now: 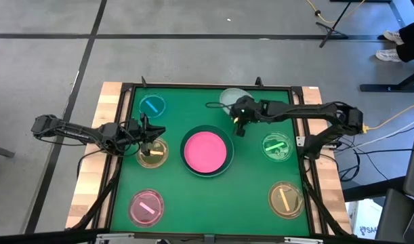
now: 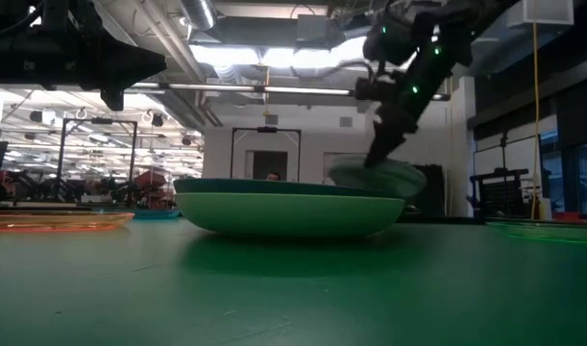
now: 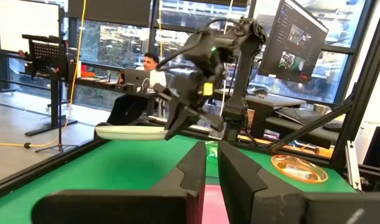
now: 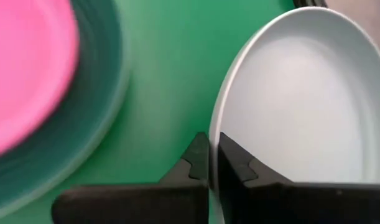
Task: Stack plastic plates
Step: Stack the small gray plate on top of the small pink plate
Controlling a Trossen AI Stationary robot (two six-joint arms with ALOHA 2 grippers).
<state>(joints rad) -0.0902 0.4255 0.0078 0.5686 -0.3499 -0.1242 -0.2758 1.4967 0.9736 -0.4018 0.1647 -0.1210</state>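
Note:
A pink plate (image 1: 207, 150) lies in a dark green plate (image 1: 207, 174) at the table's middle. In the low view a light green plate (image 2: 288, 213) shows under the dark green one (image 2: 274, 186). My right gripper (image 1: 238, 120) is shut on a pale grey-green plate (image 1: 232, 97) behind and to the right of the stack. My left gripper (image 1: 151, 133) hovers shut and empty, held level over a small amber plate (image 1: 152, 153) left of the stack. Small blue (image 1: 152, 105), green (image 1: 278, 146), amber (image 1: 286, 198) and pink (image 1: 147, 207) translucent plates lie flat around. My right gripper pinches the pale plate's rim (image 4: 219, 112) on the side toward the stack, one finger inside the plate and one outside. The fingers slant down from above. The plate hangs about level, lifted clear of the table, as the left wrist view (image 3: 130, 132) shows.
A raised dark frame (image 1: 129, 91) borders the green mat, with wooden table edge beyond. A person sits at a desk in the room beyond the table (image 3: 146, 68). Open green mat lies in front of the stack (image 1: 213, 203).

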